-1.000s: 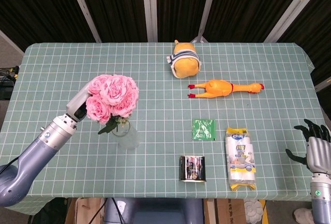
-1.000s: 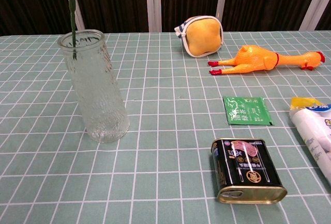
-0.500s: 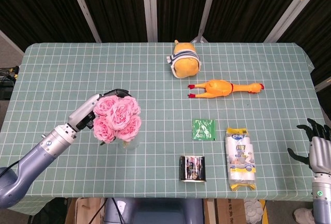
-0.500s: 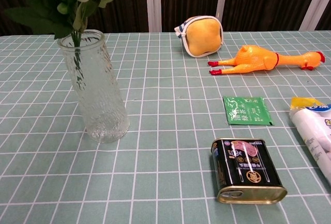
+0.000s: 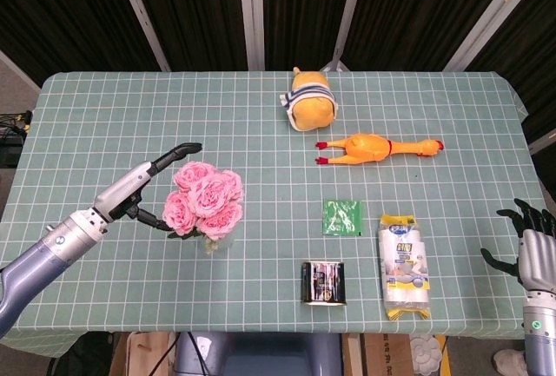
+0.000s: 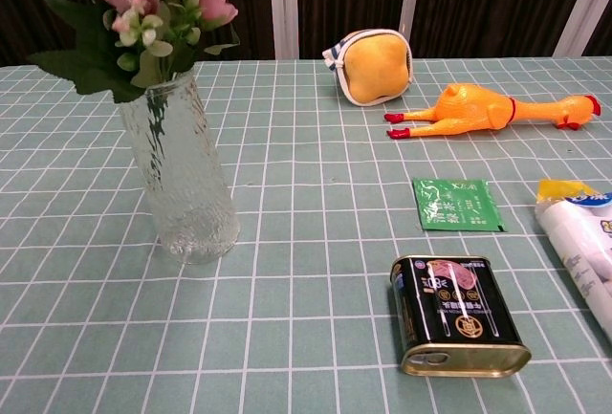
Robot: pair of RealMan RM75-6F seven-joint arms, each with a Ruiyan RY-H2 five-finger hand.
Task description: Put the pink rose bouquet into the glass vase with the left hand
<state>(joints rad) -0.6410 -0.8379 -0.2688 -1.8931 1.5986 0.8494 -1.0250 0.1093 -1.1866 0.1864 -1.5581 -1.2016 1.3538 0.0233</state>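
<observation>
Nearest the robot, the right hand (image 5: 535,244) hangs off the table's right edge, dark fingers spread and holding nothing. Further in, the left hand (image 5: 155,192) reaches from the left with fingers and thumb wide apart, above and below the pink rose bouquet (image 5: 205,201), gripping nothing. The bouquet's stems stand in the clear ribbed glass vase (image 6: 183,177), upright on the green checked tablecloth (image 5: 261,89).

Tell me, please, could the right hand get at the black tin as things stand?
Probably yes: the right hand is open at the table's right edge, and only the white packet lies between it and the black tin.
</observation>
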